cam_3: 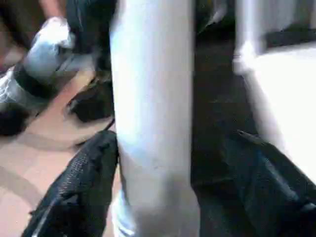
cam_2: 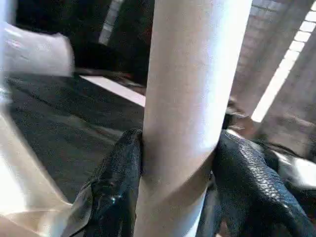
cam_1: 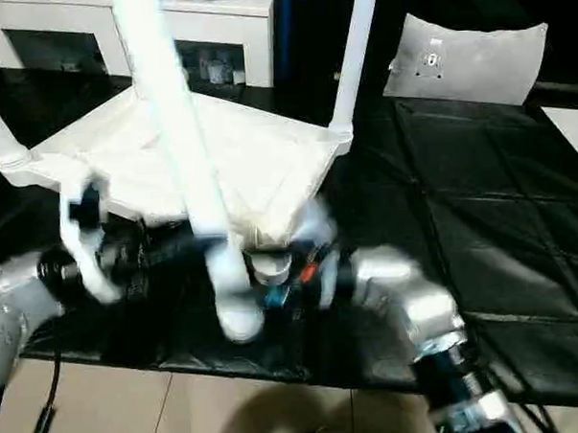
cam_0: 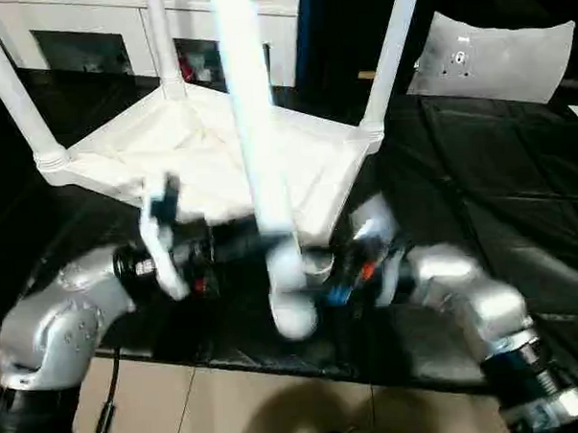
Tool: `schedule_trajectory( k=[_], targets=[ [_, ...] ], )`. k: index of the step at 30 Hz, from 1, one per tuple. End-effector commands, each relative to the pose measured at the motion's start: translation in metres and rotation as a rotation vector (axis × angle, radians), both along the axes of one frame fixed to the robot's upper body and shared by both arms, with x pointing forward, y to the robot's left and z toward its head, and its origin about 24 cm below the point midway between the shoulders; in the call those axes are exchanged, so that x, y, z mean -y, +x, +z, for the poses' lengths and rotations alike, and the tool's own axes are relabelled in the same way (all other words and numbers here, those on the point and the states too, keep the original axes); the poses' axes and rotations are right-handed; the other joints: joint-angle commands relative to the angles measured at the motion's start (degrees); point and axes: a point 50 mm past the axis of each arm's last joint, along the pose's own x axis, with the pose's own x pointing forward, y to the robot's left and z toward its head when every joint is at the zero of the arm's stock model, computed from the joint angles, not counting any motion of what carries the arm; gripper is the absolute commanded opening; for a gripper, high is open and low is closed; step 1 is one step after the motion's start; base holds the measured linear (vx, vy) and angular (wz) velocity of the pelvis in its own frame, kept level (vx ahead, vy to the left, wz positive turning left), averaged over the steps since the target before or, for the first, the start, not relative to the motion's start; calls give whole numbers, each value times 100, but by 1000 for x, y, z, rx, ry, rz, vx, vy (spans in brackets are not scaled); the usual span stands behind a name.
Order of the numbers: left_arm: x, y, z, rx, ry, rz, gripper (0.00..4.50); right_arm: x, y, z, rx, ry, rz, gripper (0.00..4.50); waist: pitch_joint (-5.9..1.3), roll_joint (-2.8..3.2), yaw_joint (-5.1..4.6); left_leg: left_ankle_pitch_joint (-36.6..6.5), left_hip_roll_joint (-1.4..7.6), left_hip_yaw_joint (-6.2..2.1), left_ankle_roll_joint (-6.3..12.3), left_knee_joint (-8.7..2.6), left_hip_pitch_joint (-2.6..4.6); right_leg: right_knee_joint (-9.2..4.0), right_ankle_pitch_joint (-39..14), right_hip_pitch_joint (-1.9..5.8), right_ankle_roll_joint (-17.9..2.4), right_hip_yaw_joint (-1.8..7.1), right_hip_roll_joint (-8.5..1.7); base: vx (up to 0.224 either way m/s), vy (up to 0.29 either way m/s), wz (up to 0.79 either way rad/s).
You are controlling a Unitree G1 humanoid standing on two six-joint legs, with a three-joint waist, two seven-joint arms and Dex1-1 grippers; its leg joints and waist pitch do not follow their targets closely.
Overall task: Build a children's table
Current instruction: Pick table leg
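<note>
The children's table top (cam_0: 199,144) lies upside down on the black mat, with three white legs (cam_0: 392,49) standing upright in its corner sockets. A fourth white leg (cam_0: 257,132) leans nearly upright at the near corner, and its rounded lower end (cam_0: 293,317) hangs just in front of the top's edge. My left gripper (cam_2: 180,173) is shut on this leg, both black fingers (cam_2: 118,182) pressed against its sides. My right gripper (cam_3: 170,143) stands open around the same leg lower down. One of its fingers (cam_3: 89,173) touches the leg and the other stands apart from it.
A white shelved cabinet (cam_0: 89,24) stands behind the table. A grey-white cushion-like panel (cam_0: 493,59) leans at the back right. The black mat (cam_0: 499,188) stretches to the right, and beige floor (cam_0: 230,411) begins at its near edge.
</note>
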Motion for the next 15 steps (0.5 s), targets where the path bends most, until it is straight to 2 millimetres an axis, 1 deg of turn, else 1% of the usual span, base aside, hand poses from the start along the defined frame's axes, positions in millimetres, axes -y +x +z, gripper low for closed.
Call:
schedule_trajectory(
  k=[1,2,3,4,5,6,7,8,9,10,11,12,13,14,15],
  targets=[
    [-4,8,5,16,35,104,190,10,9,13,10,80,-106,389,-361,37,8,-722,55,54,188,-428,-78,-429,-1919,369,-881,279,-350,0,0,0],
    [-4,10,6,13,41,129,190,11,10,15,2,103,-126,396,-364,40,9,-689,57,50,187,-428,-83,-427,-1926,371,-855,280,-351,0,0,0],
    [-6,16,9,0,53,200,190,16,13,22,5,156,-197,402,-361,28,-5,-596,59,55,195,-427,-82,-421,-1873,360,-827,278,-339,0,0,0],
    [-6,17,10,1,55,213,190,17,13,23,7,164,-212,417,-367,37,1,-571,64,53,189,-426,-80,-416,-1831,355,-838,277,-342,0,0,0],
    [-7,19,12,-2,54,250,190,19,14,26,13,183,-251,417,-375,38,3,-505,60,52,180,-421,-79,-406,-1733,358,-855,269,-337,0,0,0],
    [-7,21,14,-3,53,272,190,20,15,28,18,193,-275,435,-375,34,-1,-453,56,53,182,-420,-92,-397,-1622,363,-880,269,-336,0,0,0],
    [-9,27,20,-20,32,350,190,23,17,31,17,195,-365,435,-375,36,-8,-419,54,59,158,-417,-97,-385,-1553,363,-888,275,-328,0,0,0],
    [-9,27,20,-22,30,352,190,23,17,31,17,194,-367,441,-390,36,-1,-360,50,60,138,-409,-88,-373,-1457,363,-902,276,-324,0,0,0],
    [-10,30,23,-56,5,390,190,23,17,31,2,181,-418,446,-388,36,0,-275,36,63,139,-402,-101,-362,-1288,366,-944,273,-314,0,0,0],
    [-10,31,25,-59,-5,402,190,24,19,29,-25,129,-464,446,-378,39,2,-269,21,58,123,-407,-112,-370,-1336,373,-922,270,-309,0,0,0],
    [-10,33,27,-66,-13,416,190,24,20,27,-45,91,-490,446,-380,46,2,-259,17,59,111,-410,-106,-374,-1353,372,-915,268,-304,0,0,0],
    [-10,33,29,-67,-15,425,190,23,20,25,-71,72,-502,446,-377,52,0,-293,9,59,91,-408,-102,-388,-1397,366,-892,266,-299,0,0,0],
    [-9,34,32,-68,-14,435,190,23,19,24,-100,60,-517,446,-367,45,-1,-357,10,63,95,-413,-99,-400,-1472,360,-848,267,-299,0,0,0],
    [-8,34,33,-72,-20,435,190,23,18,24,-102,45,-525,446,-367,45,-1,-357,10,63,95,-413,-99,-400,-1472,360,-848,267,-299,0,0,0],
    [-7,34,34,-75,-22,435,190,23,18,24,-109,21,-548,446,-364,42,2,-376,8,63,88,-413,-108,-410,-1560,363,-773,265,-308,0,0,0]
  ],
)
